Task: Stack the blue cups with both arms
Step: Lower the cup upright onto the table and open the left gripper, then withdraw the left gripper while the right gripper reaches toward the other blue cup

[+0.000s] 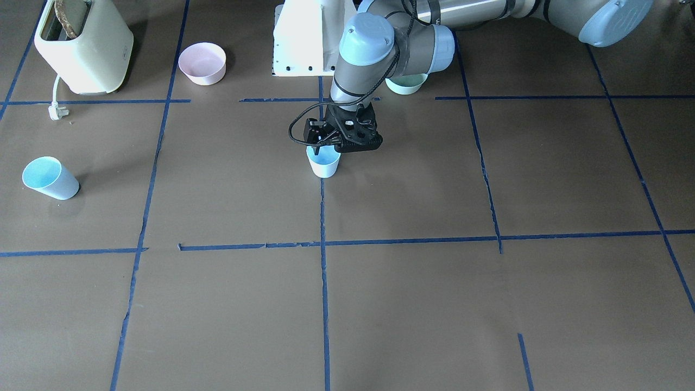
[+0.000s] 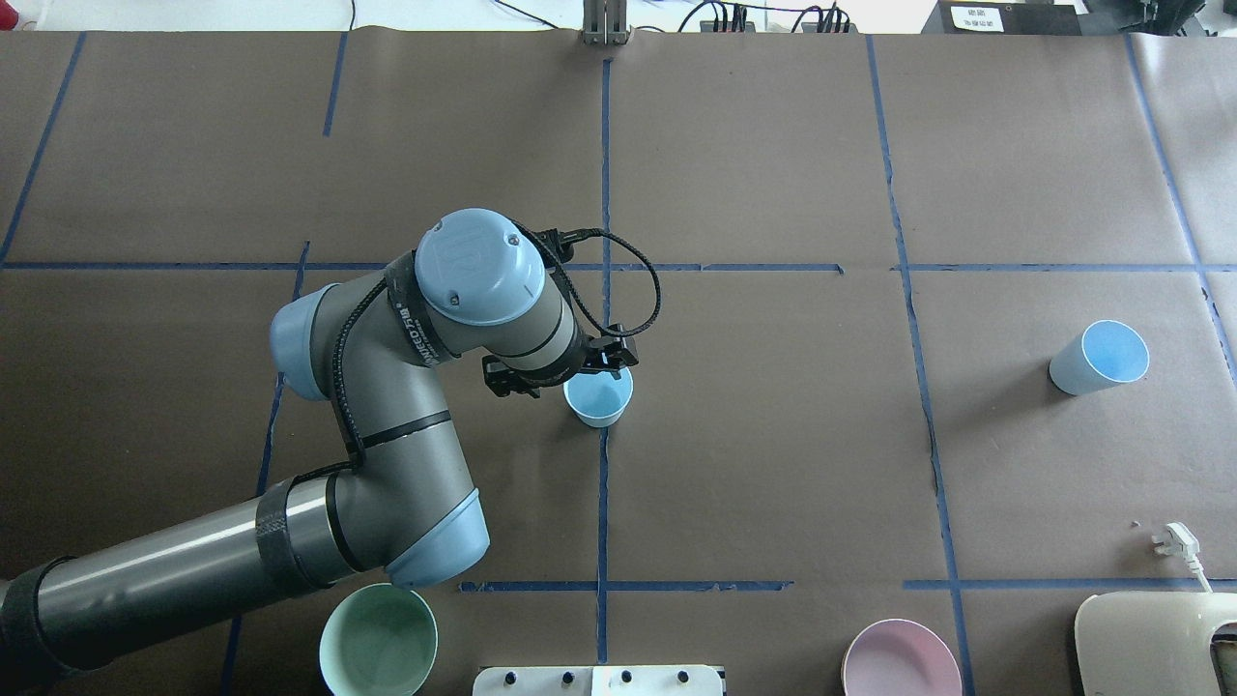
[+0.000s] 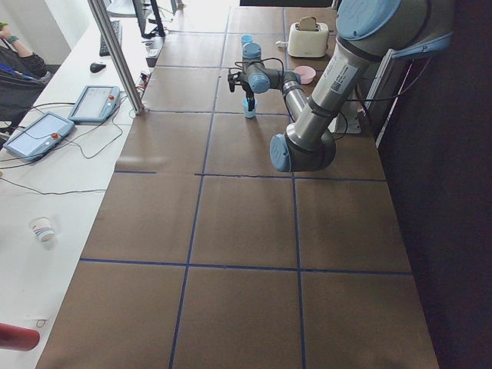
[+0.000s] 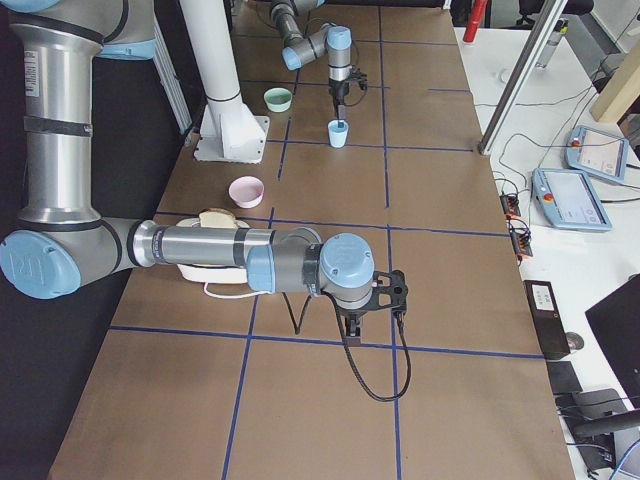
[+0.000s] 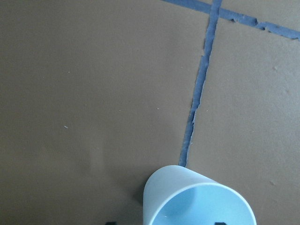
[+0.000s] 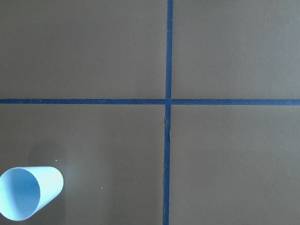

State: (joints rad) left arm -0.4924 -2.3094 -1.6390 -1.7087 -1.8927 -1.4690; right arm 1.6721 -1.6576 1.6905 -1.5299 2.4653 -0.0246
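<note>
One pale-blue cup (image 1: 324,163) stands upright on the centre tape line; it also shows in the overhead view (image 2: 599,398) and the left wrist view (image 5: 197,201). My left gripper (image 1: 321,147) hangs right over its rim, open, the fingertips (image 5: 110,223) spread wide: one outside the wall, one over the inside. The second blue cup (image 1: 50,178) stands alone far off toward my right (image 2: 1099,358) and shows at the lower left of the right wrist view (image 6: 26,192). My right gripper (image 4: 350,328) shows only in the exterior right view; it is open.
A cream toaster (image 1: 84,46) with its loose plug (image 1: 57,111) stands at my near right. A pink bowl (image 1: 202,63) sits beside it. A mint-green bowl (image 2: 377,640) lies under the left arm's elbow. The white pedestal (image 1: 304,38) is at the centre near edge.
</note>
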